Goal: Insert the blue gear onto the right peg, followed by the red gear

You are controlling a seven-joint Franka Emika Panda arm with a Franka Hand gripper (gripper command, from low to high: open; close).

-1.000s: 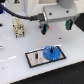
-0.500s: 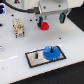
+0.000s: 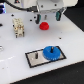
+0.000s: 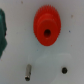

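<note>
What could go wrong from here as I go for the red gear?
1. The red gear lies flat on the white table; the gripper hangs above it, so a slightly off-centre descent could push it aside rather than grasp it.
2. The blue gear already sits on the black-edged grey base; setting the red one down carelessly could bump it.
3. A small metal pin lies near the red gear and could get nudged.

We note a white surface [image 3: 15,60] filling nearly all of the exterior view, evenly lit, with soft shadows and small dark holes dotted across it. Behind its far edge the background is dark and blurred; we cannot make out walls or windows.
</note>
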